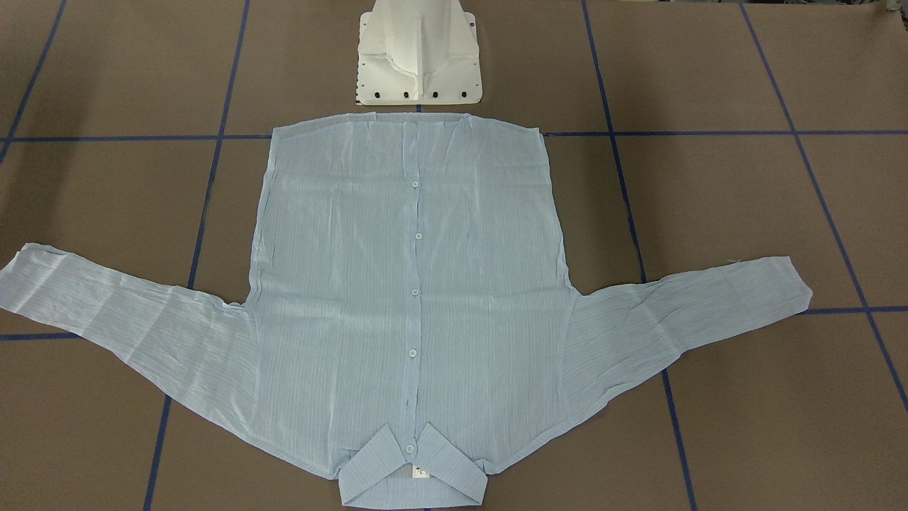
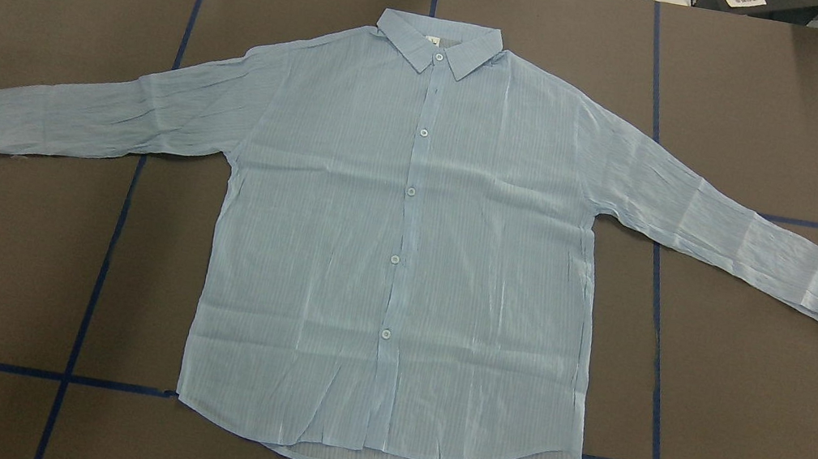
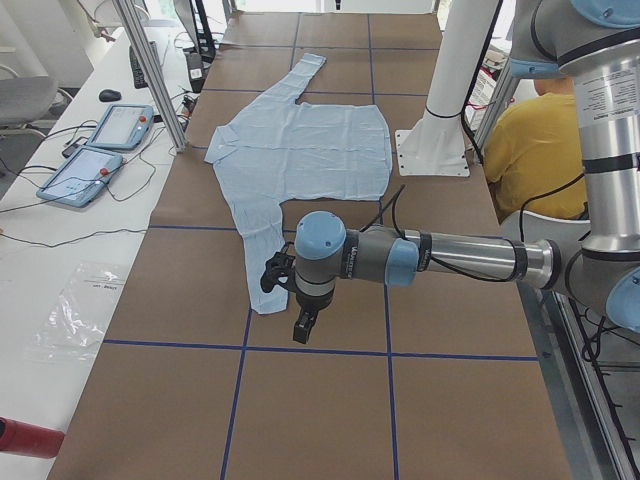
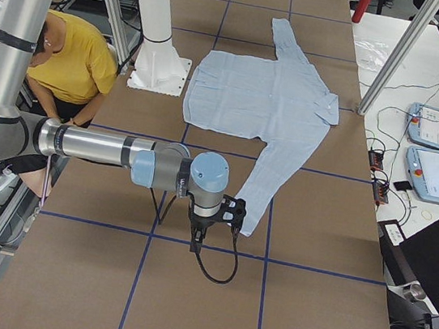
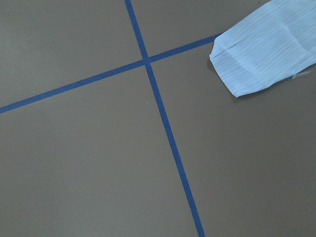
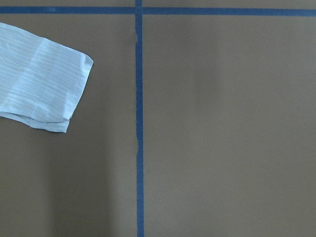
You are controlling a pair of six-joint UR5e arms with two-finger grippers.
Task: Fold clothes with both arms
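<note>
The left gripper [image 3: 302, 330] hangs point-down over the brown table [image 2: 1, 263], just beside the left cuff [image 5: 261, 59] — wide or narrow, I cannot tell from here. The right gripper [image 4: 195, 241] hangs the same way beside the right cuff [image 6: 42, 84], and its opening is just as hard to judge. The left arm [image 3: 460, 258] and right arm [image 4: 91, 145] stretch out low. Between them the shirt [image 2: 406, 245] lies flat and buttoned, sleeves spread — collar [image 2: 439, 41] far, hem near the white pedestal [image 1: 418, 53].
</note>
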